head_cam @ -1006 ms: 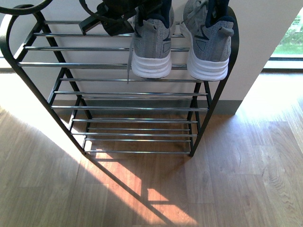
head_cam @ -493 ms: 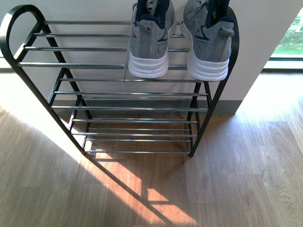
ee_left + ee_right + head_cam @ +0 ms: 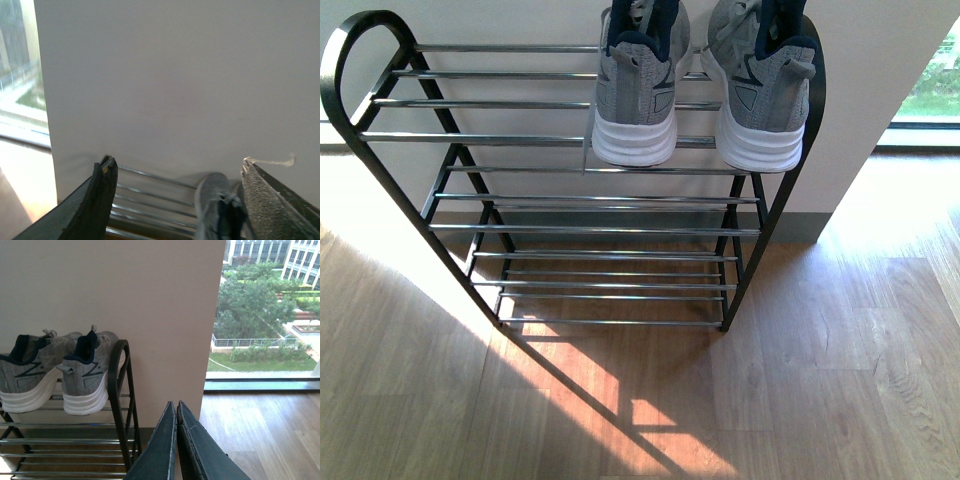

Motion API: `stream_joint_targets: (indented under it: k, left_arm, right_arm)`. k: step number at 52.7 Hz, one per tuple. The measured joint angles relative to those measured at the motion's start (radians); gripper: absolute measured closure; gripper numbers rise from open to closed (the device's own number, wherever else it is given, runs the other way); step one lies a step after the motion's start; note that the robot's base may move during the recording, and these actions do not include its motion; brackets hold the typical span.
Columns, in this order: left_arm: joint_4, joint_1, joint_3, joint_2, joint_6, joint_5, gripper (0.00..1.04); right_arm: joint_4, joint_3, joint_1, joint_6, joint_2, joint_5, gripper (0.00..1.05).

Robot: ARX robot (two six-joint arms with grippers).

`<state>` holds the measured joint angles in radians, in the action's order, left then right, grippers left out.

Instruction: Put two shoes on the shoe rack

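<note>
Background: wood floor (image 3: 840, 380), white wall (image 3: 885, 60), window (image 3: 265, 340).
Sunlight patch (image 3: 655, 420) lies on the floor; trees (image 3: 250, 305) and buildings (image 3: 300, 260) show outside the window.

Home hallway; shoe rack (image 3: 480, 137), wood floor (image 3: 820, 380)

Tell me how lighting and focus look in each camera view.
Front view: sharp; bright sun patches on the wood floor, crossed by shadow from the shoe rack. Left wrist view: hazy, the shoe and the left gripper look soft. Right wrist view: even daylight, both shoes crisp.
</note>
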<state>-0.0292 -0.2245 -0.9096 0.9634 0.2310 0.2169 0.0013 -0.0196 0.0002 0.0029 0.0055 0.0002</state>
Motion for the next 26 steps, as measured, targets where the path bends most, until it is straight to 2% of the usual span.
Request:
stream_joint_targets:
  k: [2, 7, 17, 26]
  left_arm:
    - [-0.101, 0.016, 0.108, -0.041, -0.085, -0.021, 0.45]
    - [-0.208, 0.054, 0.288, -0.116, -0.169, -0.05, 0.64]
    - [-0.291, 0.102, 0.5, -0.23, -0.212, -0.101, 1.02]
    - [-0.321, 0.129, 0.596, -0.294, -0.217, -0.122, 1.04]
  right_arm:
    - [0.0, 0.0, 0.0, 0.0, 0.0, 0.0, 1.03]
    - [0.0, 0.0, 0.0, 0.0, 0.0, 0.0, 1.03]
    - [0.0, 0.0, 0.0, 0.0, 0.0, 0.0, 1.03]
    - [0.0, 0.0, 0.0, 0.0, 0.0, 0.0, 1.03]
